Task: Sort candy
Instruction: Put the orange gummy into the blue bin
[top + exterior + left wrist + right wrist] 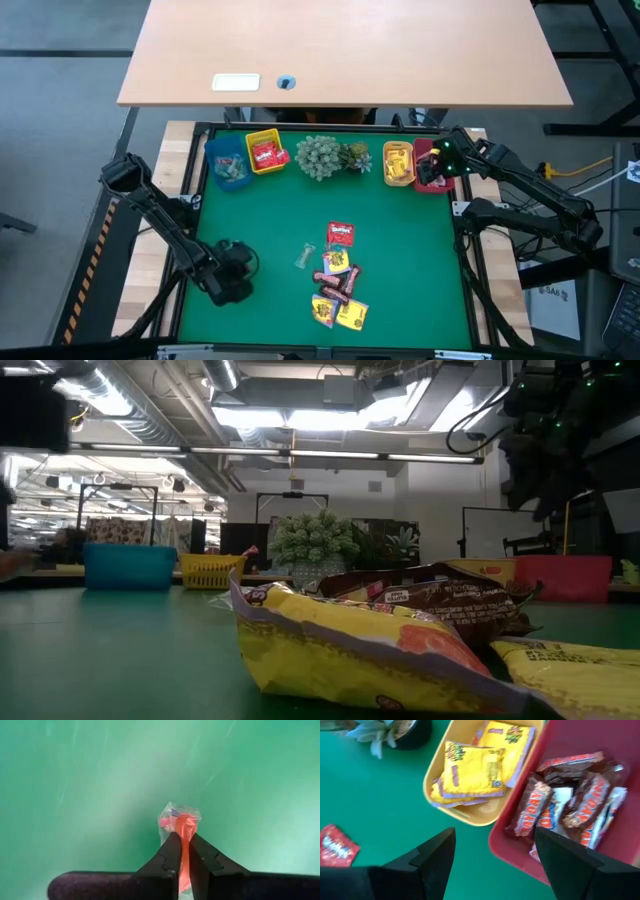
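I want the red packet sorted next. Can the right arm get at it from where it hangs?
Probably yes: the right pincer hangs open over the red bin, and the red packet lies uncovered on bare mat.

four bins (265, 153), one plant cluster (322, 156), two arms, one loose red packet (341, 234).

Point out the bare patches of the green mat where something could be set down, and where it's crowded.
Bare green mat lies between the candy pile and the right edge, and between the left end effector and the blue bin. Crowded: the far edge, with bins, plant cluster and right end effector, and the pile at centre-front.
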### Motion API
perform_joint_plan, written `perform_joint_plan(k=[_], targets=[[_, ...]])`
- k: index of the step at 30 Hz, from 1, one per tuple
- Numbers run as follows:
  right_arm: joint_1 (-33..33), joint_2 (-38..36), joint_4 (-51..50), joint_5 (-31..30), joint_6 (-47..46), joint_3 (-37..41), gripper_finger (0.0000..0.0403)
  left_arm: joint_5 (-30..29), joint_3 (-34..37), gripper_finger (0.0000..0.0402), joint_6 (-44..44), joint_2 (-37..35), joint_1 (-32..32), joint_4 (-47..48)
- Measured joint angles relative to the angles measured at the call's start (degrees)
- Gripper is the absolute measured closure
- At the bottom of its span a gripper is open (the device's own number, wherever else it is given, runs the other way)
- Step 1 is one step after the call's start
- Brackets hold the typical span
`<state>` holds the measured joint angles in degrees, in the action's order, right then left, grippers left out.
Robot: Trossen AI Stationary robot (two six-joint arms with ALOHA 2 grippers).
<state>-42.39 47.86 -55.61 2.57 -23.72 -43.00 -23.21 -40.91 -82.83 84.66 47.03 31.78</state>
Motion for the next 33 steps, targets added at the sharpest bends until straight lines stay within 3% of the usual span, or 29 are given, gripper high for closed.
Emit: perform_joint_plan(k=[8,17,26,33], targets=[[0.00,0.00,0.00,9.54,0.00,0.00,0.0130,-16.93,0.00,0.0394,7.33,-0.09,-5.68,-8.93],[0.00,0.00,0.02,10.56,-0.01,0.00,0.0129,-28.51,-0.04,0.0394,11.51,-0.56,-18.99,-6.35],[-0.02,0.00,0.02,10.58,-1.46,0.00,0.0130,-29.05,-0.09,0.0394,13.36,-8.68,-35.79,5.09],[0.00,0.00,0.04,10.59,-1.86,0.00,0.0129,-28.97,-0.09,0.0394,19.32,-16.71,-43.85,10.25]])
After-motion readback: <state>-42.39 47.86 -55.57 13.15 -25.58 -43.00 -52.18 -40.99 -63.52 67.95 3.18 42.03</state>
